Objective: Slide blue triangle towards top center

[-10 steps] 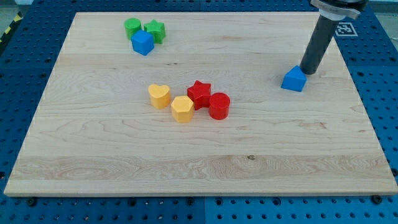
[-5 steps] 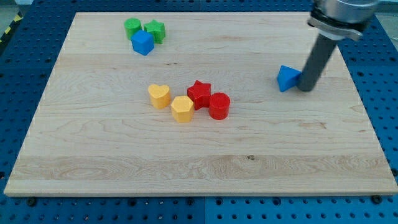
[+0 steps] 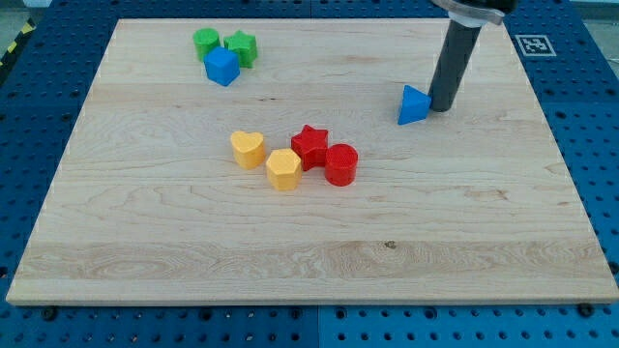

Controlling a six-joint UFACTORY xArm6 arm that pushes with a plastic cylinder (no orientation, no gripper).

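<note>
The blue triangle (image 3: pixel 413 104) lies on the wooden board (image 3: pixel 309 242) in the upper right part of the view. My tip (image 3: pixel 441 106) is right against its right side, touching it. The dark rod rises from there to the view's top edge.
A blue cube (image 3: pixel 221 67) and two green blocks (image 3: pixel 206 43) (image 3: pixel 242 47) cluster at the upper left. Near the middle sit a yellow heart (image 3: pixel 249 149), a yellow hexagon (image 3: pixel 284 169), a red star (image 3: pixel 310 145) and a red cylinder (image 3: pixel 340 164).
The rod moved from above-right of the blue triangle to its right side and pushed it left and slightly up. The other blocks have not moved.
</note>
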